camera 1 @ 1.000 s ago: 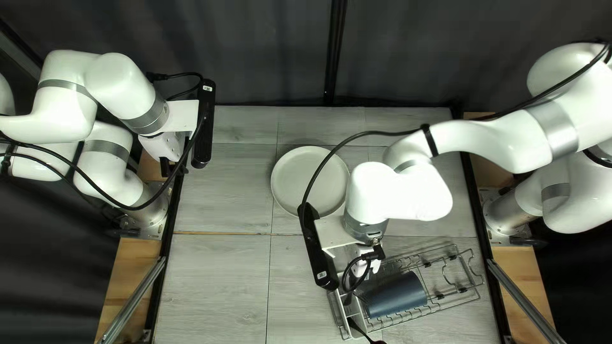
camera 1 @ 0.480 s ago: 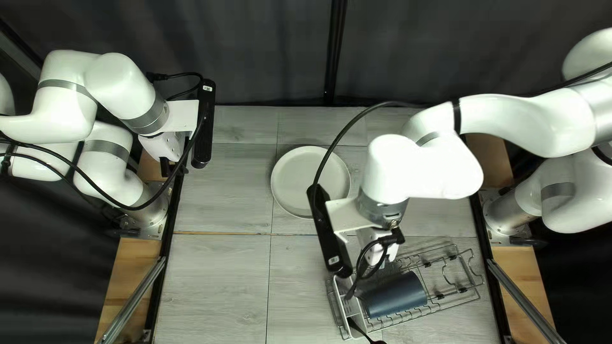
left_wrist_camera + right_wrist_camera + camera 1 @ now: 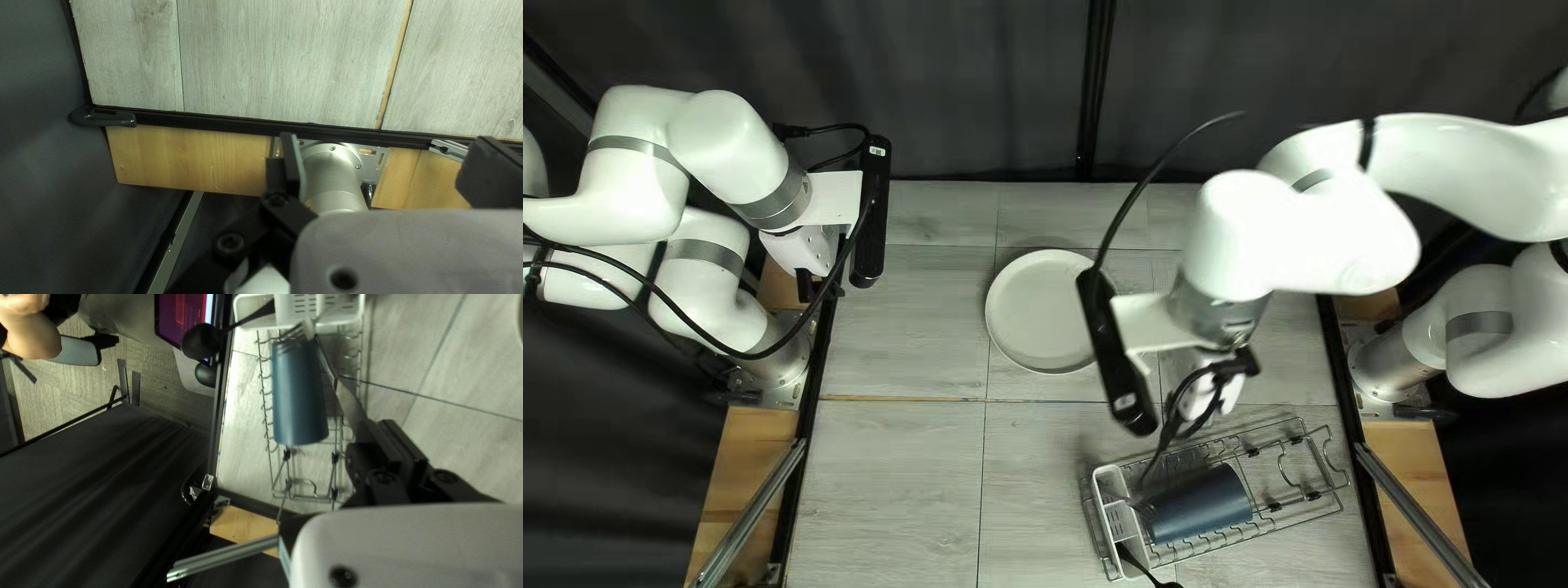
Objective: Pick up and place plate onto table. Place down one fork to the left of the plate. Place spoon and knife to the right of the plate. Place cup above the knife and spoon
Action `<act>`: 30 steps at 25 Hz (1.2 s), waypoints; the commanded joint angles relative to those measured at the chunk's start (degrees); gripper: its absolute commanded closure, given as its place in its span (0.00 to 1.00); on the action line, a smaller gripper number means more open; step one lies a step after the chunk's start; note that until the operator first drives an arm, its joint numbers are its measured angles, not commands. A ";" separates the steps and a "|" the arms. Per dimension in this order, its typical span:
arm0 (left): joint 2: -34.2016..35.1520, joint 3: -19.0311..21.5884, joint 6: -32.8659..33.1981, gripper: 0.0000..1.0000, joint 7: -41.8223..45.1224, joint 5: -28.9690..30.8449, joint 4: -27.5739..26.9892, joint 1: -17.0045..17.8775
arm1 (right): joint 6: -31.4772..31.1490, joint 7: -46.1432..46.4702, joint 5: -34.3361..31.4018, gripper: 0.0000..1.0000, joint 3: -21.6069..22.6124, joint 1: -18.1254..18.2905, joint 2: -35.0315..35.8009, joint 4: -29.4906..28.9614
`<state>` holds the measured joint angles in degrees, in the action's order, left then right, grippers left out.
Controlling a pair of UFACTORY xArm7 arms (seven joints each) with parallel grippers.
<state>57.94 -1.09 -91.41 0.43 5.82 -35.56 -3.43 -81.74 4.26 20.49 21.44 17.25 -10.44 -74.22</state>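
Plate (image 3: 1048, 311): pale and round, lying flat on the table (image 3: 893, 468), just above the middle of the top left view; its right edge lies beside the black bar on the right arm's wrist.
Fork (image 3: 348, 403): metal, reaching out from the right gripper, its tines over one end of the cup in the right wrist view; whether they touch it, I cannot tell.
Right gripper (image 3: 1215, 401): closed on the fork's handle, above the wire rack, right of centre in the top left view.
Left gripper (image 3: 808, 256): fingers spread wide with nothing between them, upper left of the top left view, by the table's left edge.
Cup (image 3: 1198, 504): blue, on its side in the wire rack, lower right of the top left view.
Wire rack (image 3: 1274, 506): on the table, set at a slant, lower right of the top left view.
Utensil holder (image 3: 1122, 523): white, divided, at the rack's left end.
Spoon (image 3: 201, 342): black, leaning out of the utensil holder, its bowl past the table's near edge.
Person: a bare forearm (image 3: 35, 337) shows beyond that edge in the right wrist view.
Curtain (image 3: 958, 87): dark, across the top of the top left view.
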 commanded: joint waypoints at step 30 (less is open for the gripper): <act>0.00 0.00 0.00 0.00 0.00 0.00 0.00 0.00 | 9.06 7.52 8.03 1.00 -13.99 9.64 -2.15 11.67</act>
<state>57.94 -1.09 -91.41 0.43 5.82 -35.56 -3.43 -74.64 11.44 25.87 8.77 26.08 -13.91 -63.16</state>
